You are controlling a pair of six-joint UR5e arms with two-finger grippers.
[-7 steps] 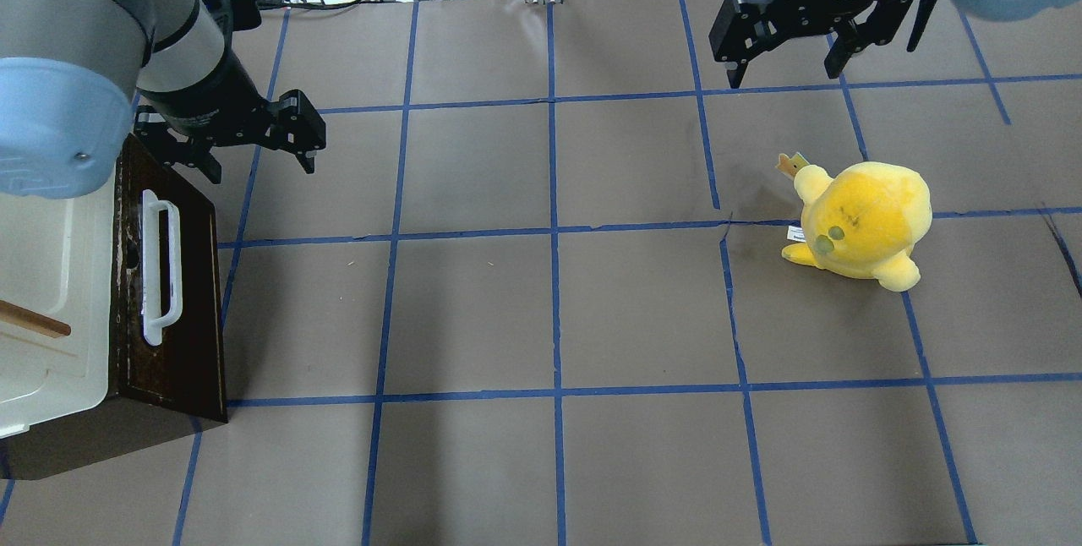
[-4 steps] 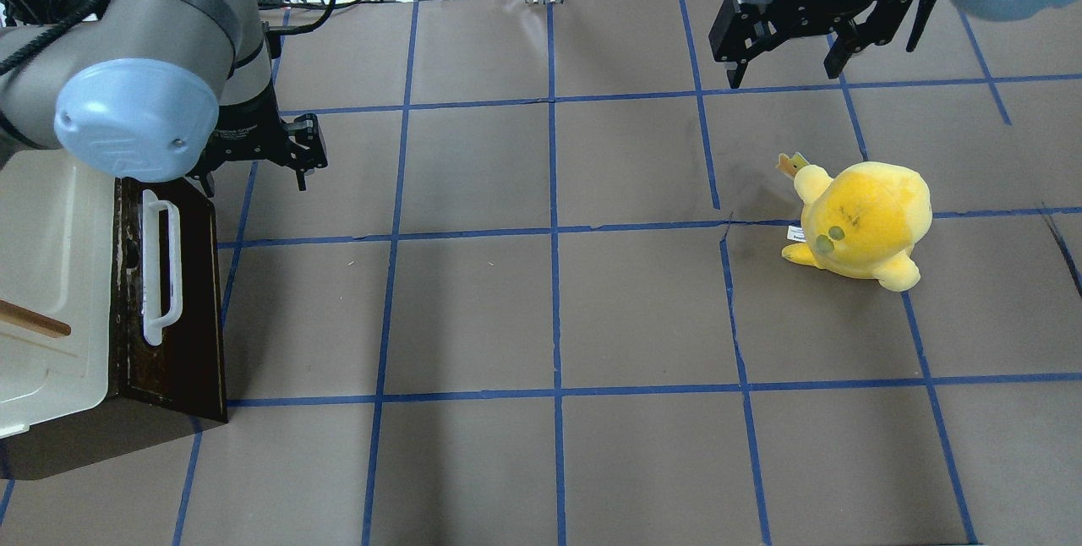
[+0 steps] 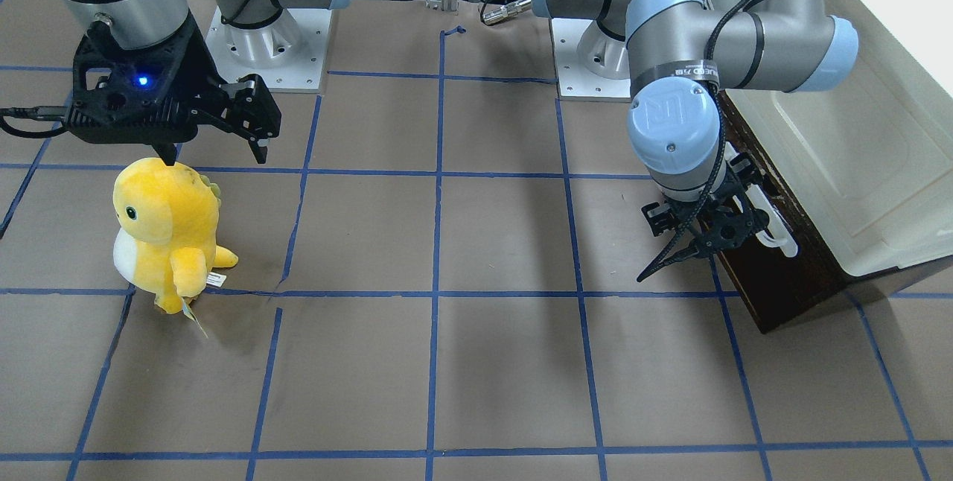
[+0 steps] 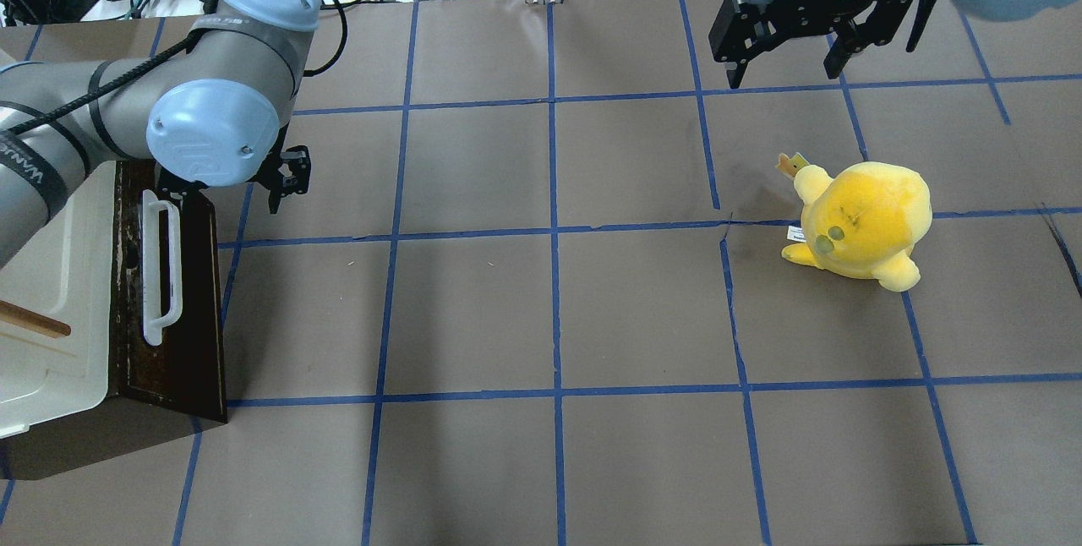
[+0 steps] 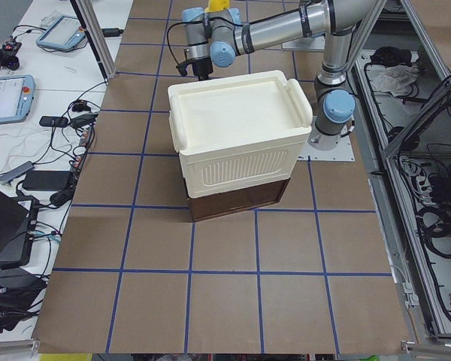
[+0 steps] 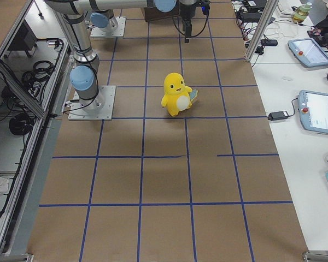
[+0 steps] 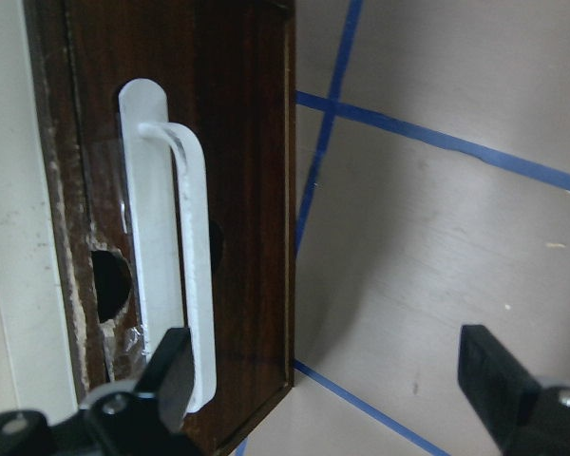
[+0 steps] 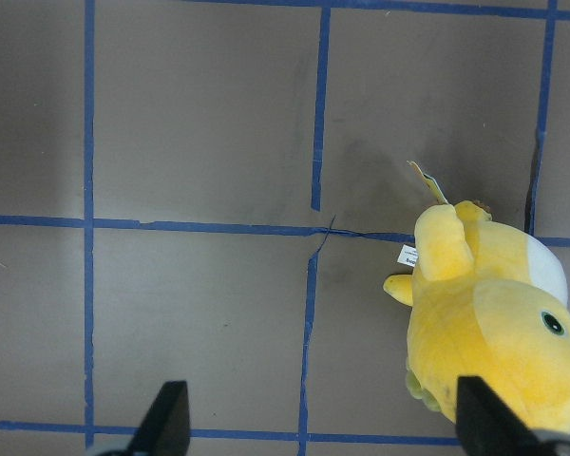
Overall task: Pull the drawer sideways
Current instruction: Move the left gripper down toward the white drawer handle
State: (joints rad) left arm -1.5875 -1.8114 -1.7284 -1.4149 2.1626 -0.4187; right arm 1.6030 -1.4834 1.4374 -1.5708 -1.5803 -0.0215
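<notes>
The drawer (image 4: 193, 309) is a dark brown front with a long white bar handle (image 4: 161, 267), set under a cream-white cabinet (image 4: 59, 275) at the table's left edge. It looks closed. My left gripper (image 4: 224, 191) is open and empty, just off the handle's far end. In the left wrist view the gripper (image 7: 328, 380) has one finger (image 7: 166, 370) in front of the handle's (image 7: 185, 275) end and the other over bare table. In the front view the left gripper (image 3: 703, 235) hangs beside the drawer front (image 3: 774, 284). My right gripper (image 4: 786, 68) is open and empty at the far right.
A yellow plush toy (image 4: 862, 221) stands on the right half of the table, just below the right gripper (image 3: 212, 153); it also shows in the right wrist view (image 8: 494, 323). A wooden stick (image 4: 34, 319) lies on the cabinet top. Cables lie beyond the far edge.
My left arm has swung round and its wrist has turned. The left gripper has come down closer to the far end of the handle, still open. The right arm has not moved.
</notes>
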